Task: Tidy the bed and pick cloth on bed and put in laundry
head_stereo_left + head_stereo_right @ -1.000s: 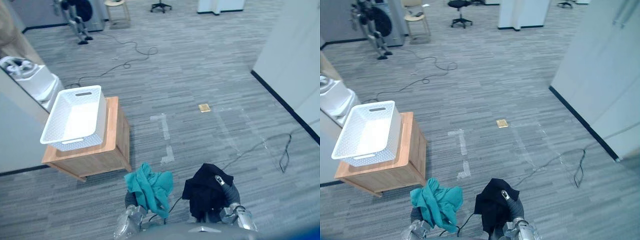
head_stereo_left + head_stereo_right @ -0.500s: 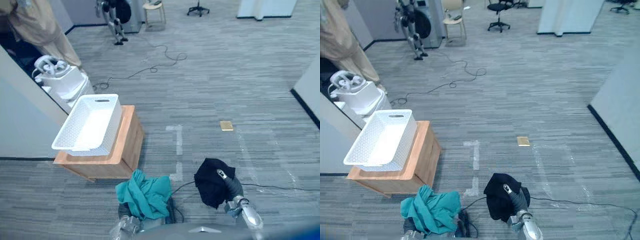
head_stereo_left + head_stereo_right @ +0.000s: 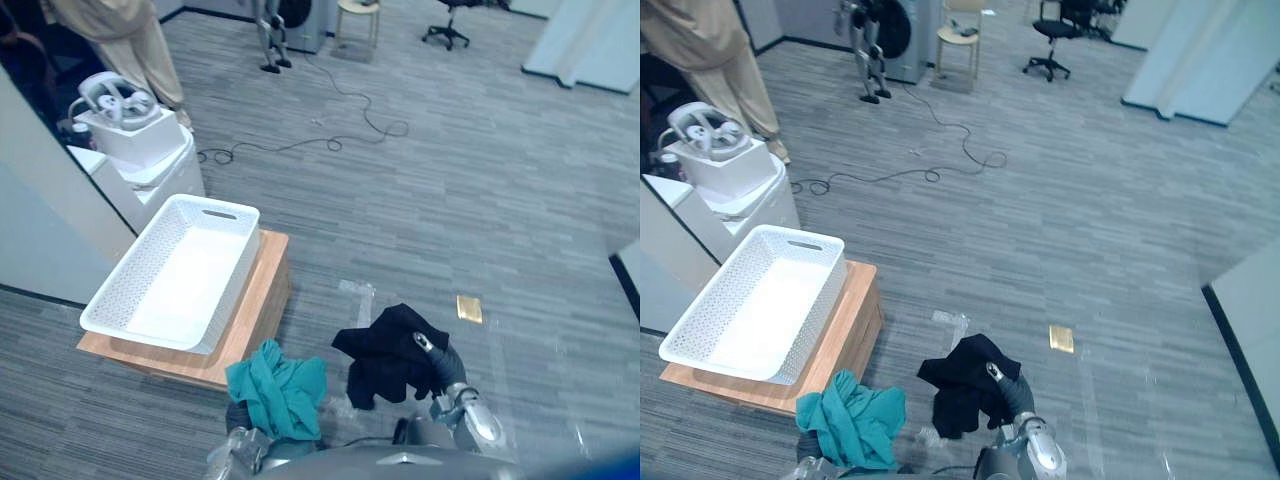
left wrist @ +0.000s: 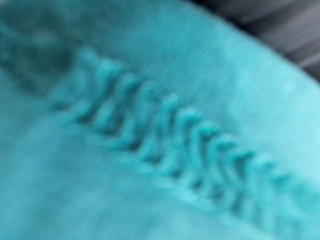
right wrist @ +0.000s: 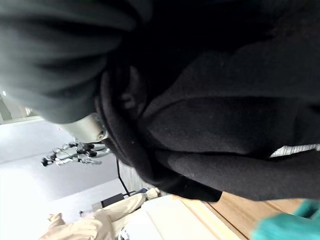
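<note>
Turning left since the earlier frames, we are bringing the white basket (image 3: 175, 275) on its wooden table (image 3: 258, 305) nearer, and a person in beige (image 3: 112, 30) is coming into view. Both eye views are showing grey carpet (image 3: 480, 200) and an office chair (image 3: 447, 14), while the wrist views are giving stitched teal weave and black folds close up. We are carrying the teal cloth (image 3: 278, 398) over our left hand (image 3: 238, 414), near the table, and the black cloth (image 3: 385, 355) bunched over our right hand (image 3: 432, 358). We are gripping both cloths.
</note>
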You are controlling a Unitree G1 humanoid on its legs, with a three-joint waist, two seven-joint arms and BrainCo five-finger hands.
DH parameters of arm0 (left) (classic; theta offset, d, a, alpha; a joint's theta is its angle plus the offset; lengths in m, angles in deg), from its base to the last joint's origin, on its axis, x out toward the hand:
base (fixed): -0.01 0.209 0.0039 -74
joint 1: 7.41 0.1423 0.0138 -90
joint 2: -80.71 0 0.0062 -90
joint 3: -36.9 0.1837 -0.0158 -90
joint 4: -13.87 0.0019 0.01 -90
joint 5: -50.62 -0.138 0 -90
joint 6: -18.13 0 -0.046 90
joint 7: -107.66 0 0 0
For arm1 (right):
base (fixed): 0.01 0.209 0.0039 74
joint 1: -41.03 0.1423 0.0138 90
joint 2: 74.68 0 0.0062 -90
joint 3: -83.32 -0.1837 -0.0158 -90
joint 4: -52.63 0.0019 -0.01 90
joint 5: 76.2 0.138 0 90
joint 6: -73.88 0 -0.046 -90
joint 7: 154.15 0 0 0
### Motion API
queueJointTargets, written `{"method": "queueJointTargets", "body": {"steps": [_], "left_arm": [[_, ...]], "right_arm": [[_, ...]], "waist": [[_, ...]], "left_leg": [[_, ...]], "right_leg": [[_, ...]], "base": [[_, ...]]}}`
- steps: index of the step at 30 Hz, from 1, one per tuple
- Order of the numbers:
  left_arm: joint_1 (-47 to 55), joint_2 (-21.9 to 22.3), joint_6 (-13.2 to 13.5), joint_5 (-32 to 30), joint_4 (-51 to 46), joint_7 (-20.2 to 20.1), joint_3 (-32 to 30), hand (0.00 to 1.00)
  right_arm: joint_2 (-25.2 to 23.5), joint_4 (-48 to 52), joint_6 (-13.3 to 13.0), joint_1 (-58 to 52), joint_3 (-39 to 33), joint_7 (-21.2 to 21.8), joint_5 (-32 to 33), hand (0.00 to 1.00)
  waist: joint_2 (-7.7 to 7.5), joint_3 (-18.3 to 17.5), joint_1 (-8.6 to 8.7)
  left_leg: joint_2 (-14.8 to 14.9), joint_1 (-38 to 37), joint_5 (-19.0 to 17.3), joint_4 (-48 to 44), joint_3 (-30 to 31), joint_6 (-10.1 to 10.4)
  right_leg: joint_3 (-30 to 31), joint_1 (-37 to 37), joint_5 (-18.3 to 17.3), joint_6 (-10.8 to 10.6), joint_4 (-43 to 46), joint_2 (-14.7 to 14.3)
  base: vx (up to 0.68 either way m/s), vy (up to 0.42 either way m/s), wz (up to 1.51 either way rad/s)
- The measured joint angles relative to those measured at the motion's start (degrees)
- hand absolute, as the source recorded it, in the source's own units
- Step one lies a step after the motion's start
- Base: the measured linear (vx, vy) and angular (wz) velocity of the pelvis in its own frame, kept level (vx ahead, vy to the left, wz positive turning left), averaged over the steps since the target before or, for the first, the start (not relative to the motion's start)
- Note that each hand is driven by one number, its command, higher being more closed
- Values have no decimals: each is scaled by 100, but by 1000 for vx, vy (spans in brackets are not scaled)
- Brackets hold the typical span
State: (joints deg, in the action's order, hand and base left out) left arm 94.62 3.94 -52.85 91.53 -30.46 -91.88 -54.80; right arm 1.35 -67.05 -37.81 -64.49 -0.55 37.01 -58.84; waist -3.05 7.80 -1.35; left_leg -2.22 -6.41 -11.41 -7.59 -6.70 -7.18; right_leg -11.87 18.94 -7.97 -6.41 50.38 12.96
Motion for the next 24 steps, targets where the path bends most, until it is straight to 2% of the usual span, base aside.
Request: {"method": "queueJointTargets", "body": {"steps": [1, 2, 3, 5, 6, 7, 8, 9, 10, 11, 12, 14, 15, 16, 18, 20, 21, 22, 23, 24], "left_arm": [[-14, 7, -11, 3, -70, 1, 22, 100], [-17, 24, -21, 8, -210, 0, 73, 100], [-18, 48, -36, 11, -322, -3, 77, 100], [-42, 101, -71, 22, -402, -10, 69, 100], [-7, 121, -71, 21, -411, -11, 53, 100], [27, 135, -73, 20, -409, -10, 51, 100], [66, 147, -87, 20, -406, -8, 56, 100], [161, 282, -93, 20, -417, -12, 66, 100], [299, 357, -82, 18, -448, -24, 76, 100], [326, 373, -82, 19, -448, -13, 72, 100], [410, 392, -84, 23, -475, -2, 66, 100], [537, 409, -107, 101, -601, -7, 52, 100], [654, 430, -109, 128, -699, -22, 47, 100], [790, 415, -108, 121, -817, -37, 39, 100], [905, 388, -114, 118, -1003, -45, 46, 100], [920, 396, -163, 137, -1107, -55, 50, 100], [905, 379, -226, 158, -1102, -52, 63, 100], [895, 359, -242, 158, -1099, -51, 113, 100], [912, 375, -245, 155, -1088, -53, 165, 100], [883, 438, -253, 155, -1047, -52, 165, 100]], "right_arm": [[-12, 62, 0, -70, 0, -31, 0, 100], [-38, 186, -8, -201, -11, -70, 5, 100], [-89, 308, -28, -327, -18, -108, 24, 100], [-134, 571, -88, -496, -5, -126, 37, 100], [-135, 653, -89, -526, 9, -128, 37, 100], [-128, 714, -89, -541, 19, -127, 37, 100], [-101, 810, -88, -571, 18, -128, 37, 100], [-2, 932, -87, -566, 51, -126, 45, 100], [94, 1067, -81, -556, 95, -110, 49, 100], [104, 1115, -74, -542, 114, -94, 51, 100], [104, 1275, -29, -516, 137, -41, 48, 100], [130, 1521, 7, -507, 199, 38, 47, 100], [161, 1695, 8, -527, 252, 140, 44, 100], [151, 1752, 8, -556, 261, 227, 40, 100], [158, 1752, 8, -556, 257, 284, 27, 100], [176, 1753, 7, -515, 214, 270, 14, 100], [205, 1711, 7, -439, 202, 256, -19, 100], [222, 1694, 5, -408, 193, 213, -43, 100], [275, 1672, 2, -372, 157, 189, -77, 100], [330, 1566, 2, -266, 85, 143, -84, 100]], "waist": [[1, 0, 23], [30, 17, 50], [53, 12, 91], [63, 18, 100], [49, 12, 97], [21, 12, 99], [61, 12, 99], [347, -17, 66], [502, -64, 20], [496, -61, 22], [454, -39, 15], [429, -1, 4], [446, 38, -34], [449, 52, -144], [412, 29, -153], [398, 23, -220], [374, 21, -243], [369, 5, -212], [402, -15, -144], [453, -46, -111]], "left_leg": [[1, -18, -46, -26, 125, 29], [36, -74, -132, -91, 358, 88], [75, -111, -239, -164, 613, 172], [120, -193, -543, -398, 1041, 372], [131, -242, -685, -515, 1132, 476], [156, -295, -816, -594, 1218, 551], [269, -383, -961, -716, 1283, 669], [597, -507, -1055, -742, 1378, 823], [768, -550, -949, -802, 1366, 936], [802, -532, -864, -932, 1375, 971], [833, -339, -692, -1462, 1389, 998], [927, 332, -196, -2980, 1345, 1047], [1201, 913, 123, -4086, 1179, 1191], [1481, 1255, 105, -4742, 765, 1194], [1703, 1636, 17, -4883, 142, 1091], [1701, 1784, -225, -4347, -581, 1037], [1531, 1691, -243, -3489, -1134, 1019], [1360, 1507, -91, -2610, -1588, 980], [1229, 1378, 224, -1812, -2128, 903], [1088, 1218, 536, -1090, -2701, 602]], "right_leg": [[7, 50, 4, 3, -416, -25], [61, 16, 39, 23, -1501, -117], [330, -131, 177, 14, -2649, -294], [934, -374, 515, 21, -4038, -477], [1037, -496, 563, 13, -4243, -475], [1072, -597, 786, 4, -4274, -484], [997, -670, 1196, 107, -4097, -546], [739, -685, 980, 332, -3691, -750], [570, -653, 659, 447, -3353, -833], [511, -656, 516, 473, -3215, -832], [342, -783, 263, 499, -3119, -837], [126, -1138, 30, 653, -3223, -917], [-52, -1466, -36, 718, -3434, -1053], [-228, -1765, -103, 787, -3607, -1132], [-515, -2216, -179, 802, -3913, -1129], [-749, -2532, -207, 757, -4178, -1039], [-938, -2687, -194, 750, -4279, -906], [-1144, -2804, -224, 701, -4346, -806], [-1400, -2944, -250, 645, -4430, -771], [-1650, -3077, -320, 530, -4435, -769]], "base": [[247, -117, 89], [319, -213, 108], [333, -244, 125], [460, -389, 121], [421, -377, 95], [337, -328, 71], [413, -377, 72], [497, -424, 72], [411, -332, 62], [383, -352, 57], [324, -363, 60], [296, -339, 57], [307, -265, 40], [296, -235, 39], [282, -175, 60], [277, -92, 70], [275, -4, 77], [348, 21, 112], [369, 51, 136], [328, 57, 140]]}}
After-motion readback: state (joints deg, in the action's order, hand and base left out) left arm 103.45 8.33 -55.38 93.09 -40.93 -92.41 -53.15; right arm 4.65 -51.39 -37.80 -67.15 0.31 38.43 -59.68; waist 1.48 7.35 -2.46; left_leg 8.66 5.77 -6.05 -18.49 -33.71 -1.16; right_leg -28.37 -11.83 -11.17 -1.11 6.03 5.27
